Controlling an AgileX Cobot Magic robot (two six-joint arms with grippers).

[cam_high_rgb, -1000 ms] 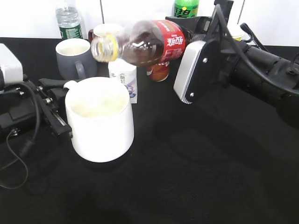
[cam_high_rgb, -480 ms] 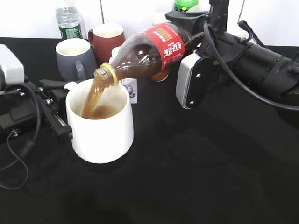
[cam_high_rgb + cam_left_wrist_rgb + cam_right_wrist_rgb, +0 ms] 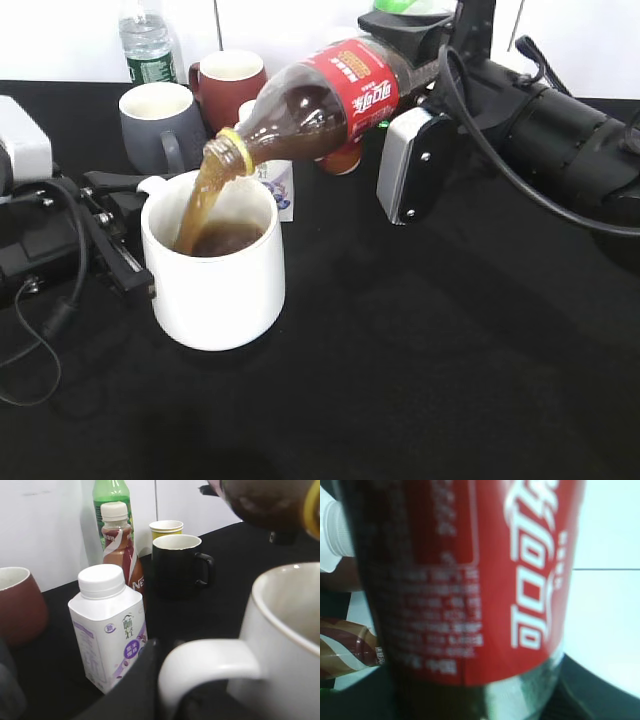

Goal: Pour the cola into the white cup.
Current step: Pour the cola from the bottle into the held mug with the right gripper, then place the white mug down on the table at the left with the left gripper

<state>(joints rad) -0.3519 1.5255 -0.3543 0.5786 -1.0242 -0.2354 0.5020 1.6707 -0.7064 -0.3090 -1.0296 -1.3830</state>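
Black table (image 3: 420, 380) w/ a crowd of drink containers along the back. Front left: big white cup (image 3: 213, 262), upright, partly filled w/ dark brown cola; foam ring at the surface. Left gripper (image 3: 120, 235) is clenched on the cup's handle (image 3: 210, 661), holding it steady; in the left wrist view the handle loops right over the dark fingers (image 3: 142, 680).

Above the cup, the cola bottle (image 3: 315, 110) is tilted neck-down toward the left, yellow-ringed mouth (image 3: 232, 152) just over the rim. A brown stream (image 3: 198, 200) runs from the mouth into the cup. Bottle is about half full of cola, red label facing up. Right gripper (image 3: 405, 45) grasps the bottle's base end, upper right; the right wrist view is filled by the red label (image 3: 470, 580), with the dark fingers just a blur at the bottom, on both sides of the bottle.

Behind the cup: grey mug (image 3: 158, 122), inside looks pale, contents unclear. Dark red mug (image 3: 228, 78) next to it, contents not visible. Clear water bottle w/ green label (image 3: 146, 42) at back left. Small white milk carton w/ screw cap (image 3: 109, 630) just behind the cup. Brown Nescafé bottle (image 3: 120, 545), green bottle (image 3: 113, 495), black mug (image 3: 177, 562) looking empty, and a yellow paper cup (image 3: 166, 528) stand farther back.
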